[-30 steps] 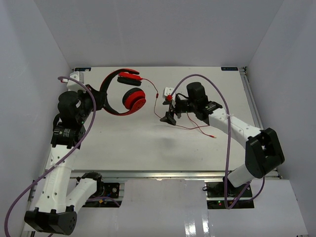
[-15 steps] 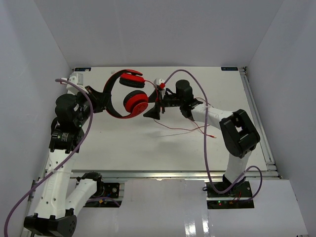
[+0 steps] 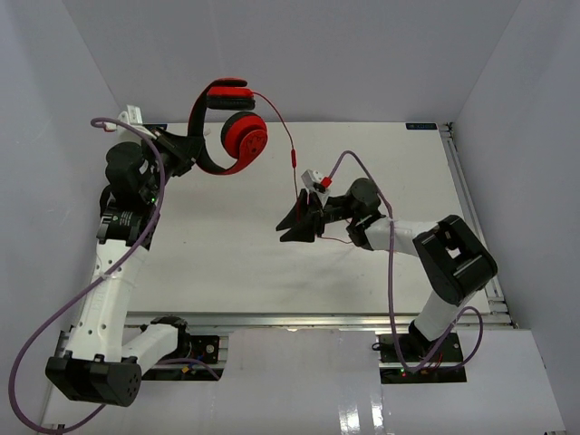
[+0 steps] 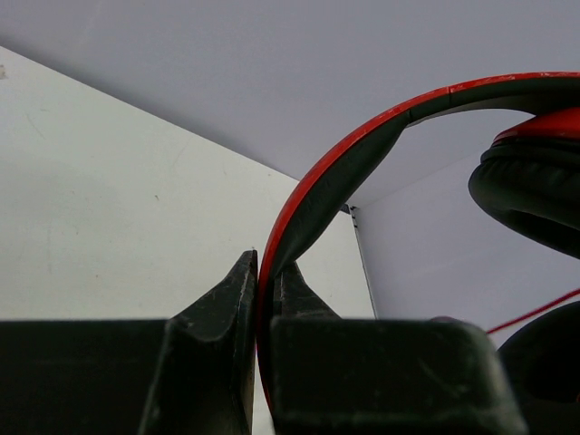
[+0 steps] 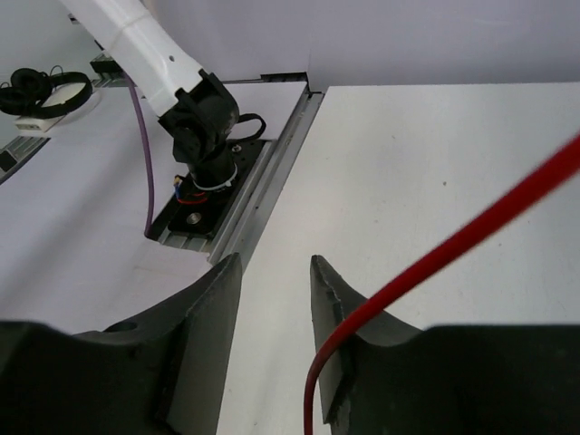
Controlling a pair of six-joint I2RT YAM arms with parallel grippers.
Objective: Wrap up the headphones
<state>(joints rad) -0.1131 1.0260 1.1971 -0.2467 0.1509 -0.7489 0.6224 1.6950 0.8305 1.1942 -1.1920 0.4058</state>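
**Top view.** The headphones (image 3: 237, 131) are lifted off the surface (image 3: 227, 258), high above its far left corner. The left fingers (image 3: 179, 147) hold them by the black headband (image 3: 196, 136). The thin red cord (image 3: 292, 157) hangs from the cups down toward the middle of the surface, where the right fingers (image 3: 292, 219) hover well above it.

**Left wrist view.** The left fingers (image 4: 227, 308) are clamped tight on the headband (image 4: 344, 168), with a black ear pad (image 4: 526, 190) beyond. The band looks stiff and probably gives a firm hold.

**Right wrist view.** The right fingers (image 5: 213, 308) stand apart with a clear gap. The cord (image 5: 453, 245) crosses one fingertip and runs down its inner face, not pinched. The cord is likely light, limp and a little springy. Being so thin, it could slip between the pads. It is best taken squarely between them, on the hanging stretch well above the surface.
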